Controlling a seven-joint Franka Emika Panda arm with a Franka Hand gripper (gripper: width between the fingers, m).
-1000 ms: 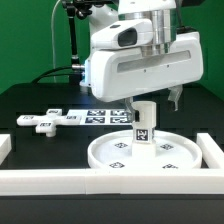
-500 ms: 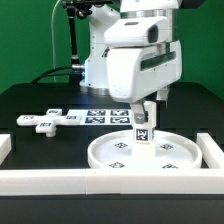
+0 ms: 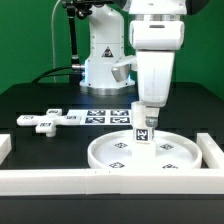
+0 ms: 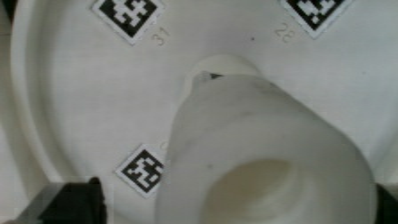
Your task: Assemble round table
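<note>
The round table's large rimmed disc (image 3: 160,157) lies flat on the black table at the front right, its tags facing up. The short cylinder leg (image 3: 143,130) stands upright on the disc. My gripper (image 3: 146,108) hangs straight over the leg, open, with a finger on either side of the leg's top. In the wrist view the leg (image 4: 267,150) rises toward the camera from the disc (image 4: 71,100), and one dark fingertip (image 4: 71,200) shows well clear of it. The cross-shaped foot piece (image 3: 45,121) lies loose at the exterior view's left.
The marker board (image 3: 103,116) lies flat behind the disc. A white border wall (image 3: 90,181) runs along the front, with raised ends at both sides. The robot base (image 3: 100,60) stands at the back.
The hand has turned about its vertical axis above the leg, from broadside to narrow side on. The jaws stayed open. Leg, disc and foot piece have not moved.
</note>
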